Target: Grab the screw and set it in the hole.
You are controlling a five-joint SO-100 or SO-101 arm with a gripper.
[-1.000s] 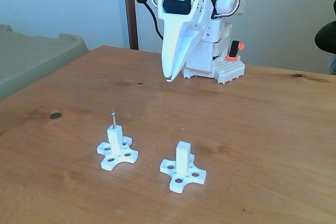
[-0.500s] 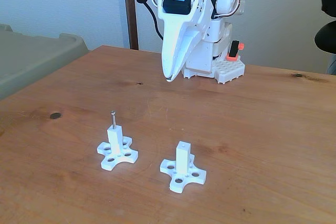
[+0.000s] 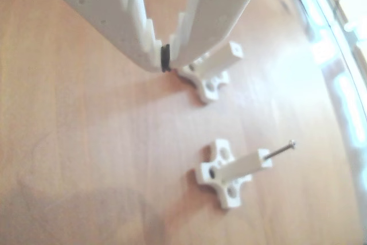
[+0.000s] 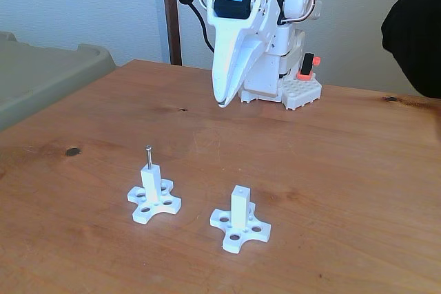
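While end effector [image 4: 221, 103] hangs closed, empty | screw [image 4: 147, 155] well apart, upright in post [image 4: 151, 184]

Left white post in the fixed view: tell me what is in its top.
The screw stands upright in the left post, head up. Its lower shank is hidden inside the post.

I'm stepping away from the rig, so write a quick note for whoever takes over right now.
Gripper: shut and empty, hanging above the far middle of the table in the fixed view, in front of the arm's base.
Screw: standing upright in the top of the left white post, head up.
Right white post: its top hole is empty.
Done: nothing that shows; the screw is not grasped.
Left: open, come down on the screw, lift it out and set it in the empty hole.
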